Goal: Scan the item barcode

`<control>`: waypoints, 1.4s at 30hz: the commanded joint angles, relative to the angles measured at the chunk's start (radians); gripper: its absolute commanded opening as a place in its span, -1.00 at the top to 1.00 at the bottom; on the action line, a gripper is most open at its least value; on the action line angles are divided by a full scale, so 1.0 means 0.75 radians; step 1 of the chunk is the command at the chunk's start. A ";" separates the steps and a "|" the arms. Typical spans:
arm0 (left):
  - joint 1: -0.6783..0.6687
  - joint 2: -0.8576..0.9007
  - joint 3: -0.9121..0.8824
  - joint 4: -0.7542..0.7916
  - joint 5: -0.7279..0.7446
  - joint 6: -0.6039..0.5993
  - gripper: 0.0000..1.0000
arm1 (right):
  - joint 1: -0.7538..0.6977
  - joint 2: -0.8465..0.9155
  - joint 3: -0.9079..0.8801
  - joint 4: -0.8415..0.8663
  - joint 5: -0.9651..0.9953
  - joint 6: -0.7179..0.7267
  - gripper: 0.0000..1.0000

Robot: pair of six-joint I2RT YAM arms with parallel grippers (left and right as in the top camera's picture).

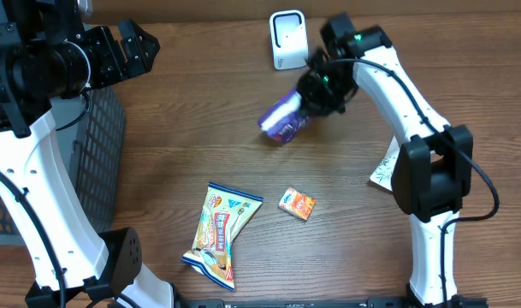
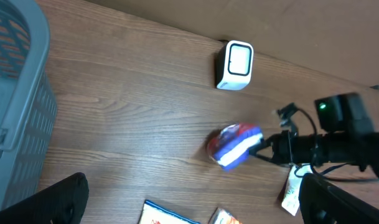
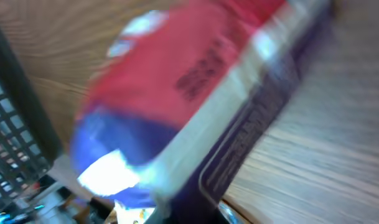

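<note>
**Q:** Which step is in hand?

**A:** Presenting the item. Your right gripper (image 1: 318, 96) is clamped on one end of the blue-and-red packet (image 1: 281, 118). The packet sits just in front of the white scanner (image 1: 287, 38), not touching it. Your left gripper (image 1: 130, 47) hangs near the basket (image 1: 102, 145), jaws wide and empty.

**Q:** What does the next move call for?

**A:** Probably you set the packet down on the table and release it. The right wrist view shows dark print on the red face, too blurred to call a barcode.
</note>
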 commanded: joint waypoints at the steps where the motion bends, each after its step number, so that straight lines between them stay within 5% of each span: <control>1: 0.005 -0.007 0.015 0.002 0.014 0.011 -1.00 | -0.108 -0.020 -0.098 -0.057 0.155 -0.016 0.92; 9: 0.005 -0.007 0.015 0.002 0.014 0.011 -1.00 | -0.194 -0.102 -0.039 -0.322 0.446 -0.017 0.88; 11: 0.005 -0.007 0.015 0.002 0.014 0.011 -0.99 | -0.194 -0.144 -0.005 -0.350 0.453 -0.017 0.54; 15: 0.005 -0.007 0.015 0.002 0.014 0.011 -0.99 | -0.173 -0.168 0.040 -0.321 0.357 -0.070 -0.46; 22: 0.005 -0.007 0.015 0.002 0.014 0.011 -1.00 | -0.080 -0.167 -0.056 -0.056 0.208 -0.051 -1.00; 28: 0.005 -0.007 0.015 0.002 0.014 0.011 -1.00 | -0.044 -0.167 -0.285 0.173 0.208 0.142 -0.98; 31: 0.005 -0.007 0.015 0.002 0.014 0.011 -1.00 | -0.044 -0.167 -0.384 0.265 0.203 0.146 -0.23; 32: 0.005 -0.007 0.015 0.002 0.014 0.011 -0.99 | -0.044 -0.167 -0.413 0.286 0.203 0.148 -0.12; 40: 0.005 -0.007 0.015 0.002 0.014 0.011 -1.00 | -0.044 -0.167 -0.472 0.356 0.209 0.166 0.33; 42: 0.005 -0.007 0.015 0.002 0.014 0.011 -1.00 | -0.044 -0.167 -0.472 0.357 0.211 0.166 0.59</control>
